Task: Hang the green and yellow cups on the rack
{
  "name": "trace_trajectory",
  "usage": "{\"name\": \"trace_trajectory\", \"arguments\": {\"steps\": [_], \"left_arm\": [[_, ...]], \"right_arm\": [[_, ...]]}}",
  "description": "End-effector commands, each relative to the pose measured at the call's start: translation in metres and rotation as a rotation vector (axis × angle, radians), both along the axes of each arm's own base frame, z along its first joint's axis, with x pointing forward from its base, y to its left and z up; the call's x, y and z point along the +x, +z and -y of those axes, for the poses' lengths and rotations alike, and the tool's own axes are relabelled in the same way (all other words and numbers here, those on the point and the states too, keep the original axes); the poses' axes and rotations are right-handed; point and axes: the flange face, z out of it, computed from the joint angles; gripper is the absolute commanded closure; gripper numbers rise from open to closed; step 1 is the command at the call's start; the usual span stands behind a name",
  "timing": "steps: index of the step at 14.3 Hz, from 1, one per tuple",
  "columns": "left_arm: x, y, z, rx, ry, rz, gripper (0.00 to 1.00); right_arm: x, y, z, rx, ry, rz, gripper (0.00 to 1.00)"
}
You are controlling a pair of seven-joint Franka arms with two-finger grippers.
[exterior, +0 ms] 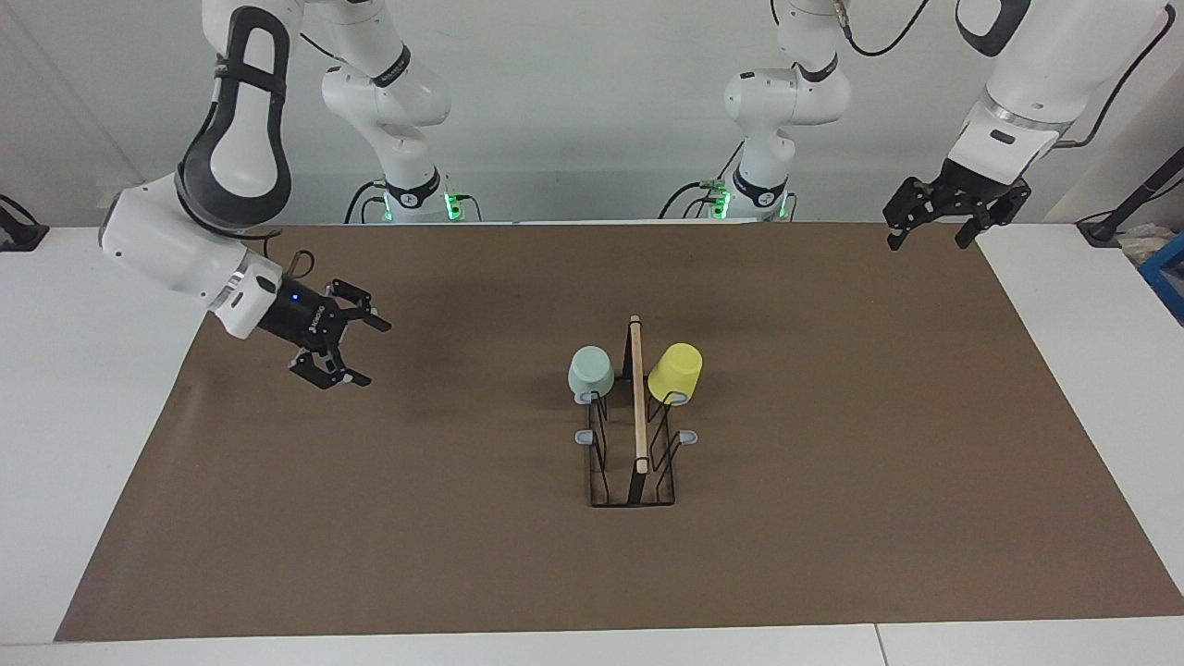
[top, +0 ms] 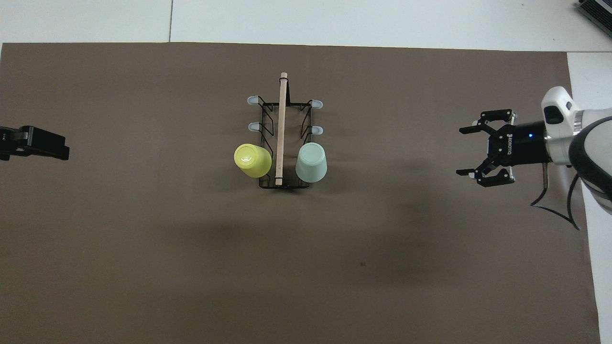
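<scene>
Green cup (exterior: pixel 589 371) and yellow cup (exterior: pixel 675 372) hang upside down on the rack (exterior: pixel 635 462), mid-mat. Right gripper (exterior: pixel 356 350) and left gripper (exterior: pixel 930 234) are released, empty, over the mat's ends.

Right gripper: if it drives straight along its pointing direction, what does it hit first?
Likely the green cup on the rack. The right gripper, open, points at it across bare mat; its height is unclear.

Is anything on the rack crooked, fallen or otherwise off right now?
Nothing stands out. The green cup and the yellow cup each sit upside down on a peg, one on each side of the rack, at its end nearer the robots. The rack stands upright on the brown mat, and nothing is spilled.
</scene>
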Motion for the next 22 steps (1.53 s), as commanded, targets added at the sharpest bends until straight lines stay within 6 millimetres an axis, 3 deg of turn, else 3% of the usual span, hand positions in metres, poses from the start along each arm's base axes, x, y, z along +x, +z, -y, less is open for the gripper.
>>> {"name": "trace_trajectory", "arguments": {"steps": [1, 6, 12, 16, 20, 22], "left_arm": [[-0.009, 0.001, -0.001, -0.006, 0.012, -0.008, 0.0], [-0.009, 0.001, 0.0, -0.006, 0.011, -0.006, 0.0], [-0.009, 0.001, 0.0, -0.006, 0.011, -0.006, 0.0], [-0.009, 0.001, 0.0, -0.006, 0.011, -0.008, 0.0], [-0.009, 0.001, 0.0, -0.006, 0.011, -0.008, 0.0], [-0.009, 0.001, 0.0, -0.006, 0.011, -0.008, 0.0]], "right_arm": [[-0.013, 0.037, -0.027, -0.124, -0.149, -0.123, 0.0], [-0.031, 0.058, -0.037, -0.197, -0.347, -0.296, 0.0], [-0.027, 0.063, -0.022, -0.329, -0.616, -0.344, 0.0], [-0.02, 0.068, -0.013, -0.31, -0.66, -0.3, 0.0], [-0.007, 0.1, 0.013, -0.287, -0.954, -0.414, 0.0], [-0.007, 0.103, 0.012, -0.344, -1.048, -0.424, 0.0]]}}
